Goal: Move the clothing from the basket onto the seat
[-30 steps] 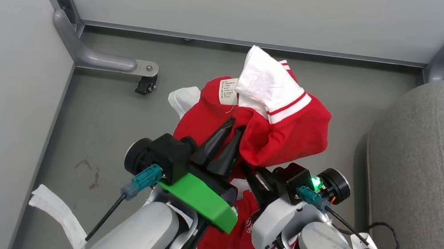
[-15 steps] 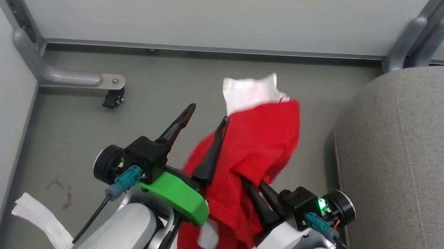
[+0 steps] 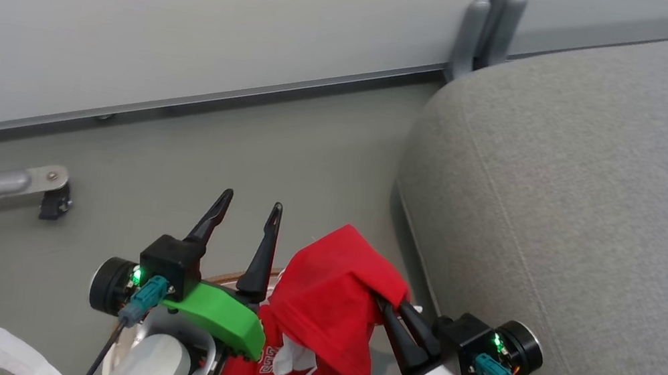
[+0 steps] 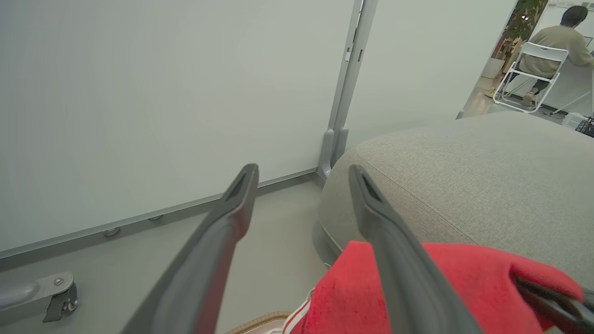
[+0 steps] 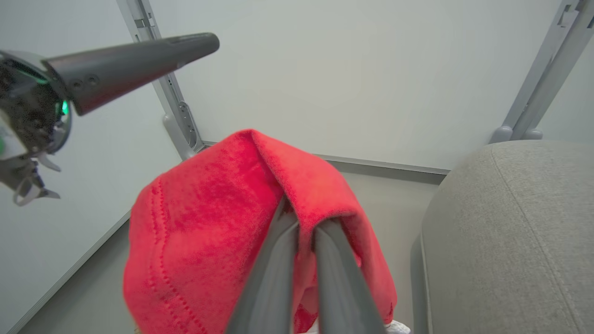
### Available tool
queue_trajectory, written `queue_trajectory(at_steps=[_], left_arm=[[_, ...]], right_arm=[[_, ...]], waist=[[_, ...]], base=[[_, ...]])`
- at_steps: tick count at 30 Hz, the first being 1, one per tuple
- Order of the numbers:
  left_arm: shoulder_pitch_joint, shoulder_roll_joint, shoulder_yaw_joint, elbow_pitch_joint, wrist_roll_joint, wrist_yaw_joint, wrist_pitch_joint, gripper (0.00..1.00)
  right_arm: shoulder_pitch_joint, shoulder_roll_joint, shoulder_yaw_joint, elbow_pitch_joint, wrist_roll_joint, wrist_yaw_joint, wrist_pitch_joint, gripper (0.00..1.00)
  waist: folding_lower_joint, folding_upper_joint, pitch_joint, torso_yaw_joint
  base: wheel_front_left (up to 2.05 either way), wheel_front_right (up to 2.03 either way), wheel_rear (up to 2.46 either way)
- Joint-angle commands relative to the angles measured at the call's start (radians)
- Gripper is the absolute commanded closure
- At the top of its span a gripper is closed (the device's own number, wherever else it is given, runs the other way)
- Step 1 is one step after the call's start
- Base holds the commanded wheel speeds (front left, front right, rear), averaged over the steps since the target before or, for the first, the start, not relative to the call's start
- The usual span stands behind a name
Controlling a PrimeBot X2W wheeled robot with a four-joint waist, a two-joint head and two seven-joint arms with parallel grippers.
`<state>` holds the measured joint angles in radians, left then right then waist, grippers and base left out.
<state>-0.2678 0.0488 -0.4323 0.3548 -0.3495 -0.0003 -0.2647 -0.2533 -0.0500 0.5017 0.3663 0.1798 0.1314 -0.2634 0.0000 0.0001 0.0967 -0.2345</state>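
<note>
The red clothing hangs in a bunch from my right gripper, which is shut on a fold of it; the fingertips are buried in the cloth. More red cloth with white trim and letters lies below, inside the basket, whose brown woven rim peeks out behind my left gripper. My left gripper stands open just left of the garment with nothing between its fingers. The grey seat rises close on the right, and its rounded corner is just beyond the garment.
Pale partition walls close the back, with a metal post at the seat's corner. A grey partition foot with a caster sits on the floor at left. A white cloth strip lies at lower left. A person sits on a white chair far off.
My left gripper has opened and let go of the garment, which now hangs from the right gripper alone. The head camera has turned right, bringing more of the seat into view.
</note>
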Motion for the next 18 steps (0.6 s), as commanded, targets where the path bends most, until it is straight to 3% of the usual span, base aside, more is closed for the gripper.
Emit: queue_trajectory(at_steps=[1,8,18], left_arm=[[0.018,0.003,0.011,-0.001,0.017,-0.006,0.0,0.0],[0.051,0.003,0.045,0.002,0.038,-0.023,0.0,0.0],[-0.006,0.004,-0.029,0.024,0.015,-0.055,0.0,0.0]], right_arm=[[0.014,-0.003,-0.007,-0.011,0.002,-0.001,-0.002,1.0],[0.023,-0.003,-0.031,-0.044,-0.014,-0.001,-0.002,1.0],[0.041,-0.01,-0.182,-0.133,-0.046,-0.001,-0.002,1.0]], waist=[[0.0,-0.0001,-0.028,-0.149],[0.0,-0.0001,-0.021,-0.281],[0.0,-0.0001,0.019,-0.308]], base=[[0.0,0.0,0.0],[0.0,0.0,0.0],[0.0,0.0,0.0]])
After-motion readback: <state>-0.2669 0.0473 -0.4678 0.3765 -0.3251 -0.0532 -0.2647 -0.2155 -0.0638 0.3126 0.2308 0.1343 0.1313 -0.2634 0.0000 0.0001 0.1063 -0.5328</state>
